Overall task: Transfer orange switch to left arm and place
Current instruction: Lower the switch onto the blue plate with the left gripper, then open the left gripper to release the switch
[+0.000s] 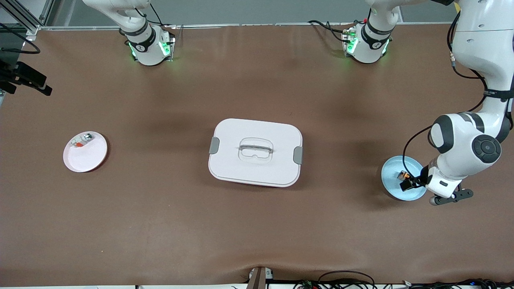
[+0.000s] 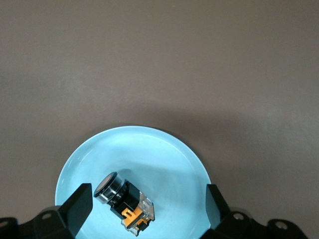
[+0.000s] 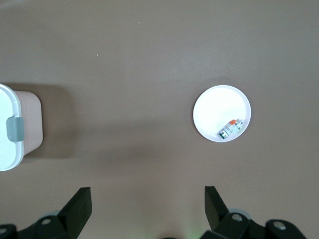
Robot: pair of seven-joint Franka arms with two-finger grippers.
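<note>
The orange switch [image 2: 124,203], a small black push-button with an orange piece in its clear end, lies on its side on a light-blue plate [image 2: 159,159] at the left arm's end of the table. My left gripper [image 2: 148,204] hangs low over that plate [image 1: 395,168], open, with a finger on either side of the switch [image 1: 402,175] and not touching it. In the front view the left gripper [image 1: 408,181] covers part of the plate. The white box [image 1: 255,151] stands mid-table. My right gripper [image 3: 148,206] is open and holds nothing, high over bare table; the front view shows it at its left edge.
A pink plate [image 1: 85,151] with a whitish-clear part [image 1: 82,141] lies toward the right arm's end of the table. The right wrist view shows this plate [image 3: 219,107] and one clipped end of the box [image 3: 7,124]. Cables run along the table's front edge.
</note>
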